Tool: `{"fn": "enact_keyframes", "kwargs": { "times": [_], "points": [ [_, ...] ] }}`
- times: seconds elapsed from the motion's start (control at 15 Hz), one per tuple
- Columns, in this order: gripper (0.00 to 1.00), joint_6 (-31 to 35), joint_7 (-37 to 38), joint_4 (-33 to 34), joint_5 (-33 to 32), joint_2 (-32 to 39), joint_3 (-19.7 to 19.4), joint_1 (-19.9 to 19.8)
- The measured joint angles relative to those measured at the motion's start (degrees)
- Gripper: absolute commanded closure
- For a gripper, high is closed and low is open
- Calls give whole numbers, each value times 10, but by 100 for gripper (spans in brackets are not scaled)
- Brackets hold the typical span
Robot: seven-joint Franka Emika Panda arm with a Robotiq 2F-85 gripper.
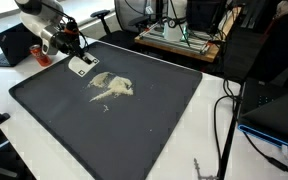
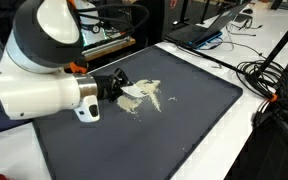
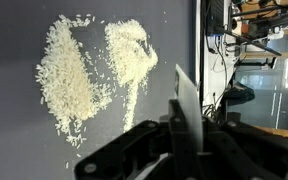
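The gripper [image 1: 76, 55] is squeezed tight on a flat white card [image 3: 187, 100]. The card seems to be held on its thin edge so it can work like a little wall. Its long side sticks straight out from the gripper, just beside the rice [image 3: 79, 85]. The rice lies in two heaps near the middle of the dark mat [image 1: 154, 110], closer to the edge where the arm is.

Readable text, labels, numbers: none.
White card [image 3: 187, 95], six o'clock in the wrist view: blank face.
White arm housing [image 2: 39, 95], nine o'clock of the black mat [image 2: 194, 110]: no lettering made out.
Laptop [image 1: 14, 45], ten o'clock of the mat: too small to read.
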Motion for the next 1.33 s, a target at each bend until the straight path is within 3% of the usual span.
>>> {"fn": "enact_keyframes", "kwargs": {
  "times": [0.27,0.6,1.0,1.33],
  "points": [
    [99,-15,-6,14,-2,-2,-3,-7],
    [99,-17,-32,-10,-28,-64,-20,-6],
    [99,8,-80,-136,-94,-208,-40,17],
    [99,90,-99,-263,-120,-343,-55,50]
  ]
}}
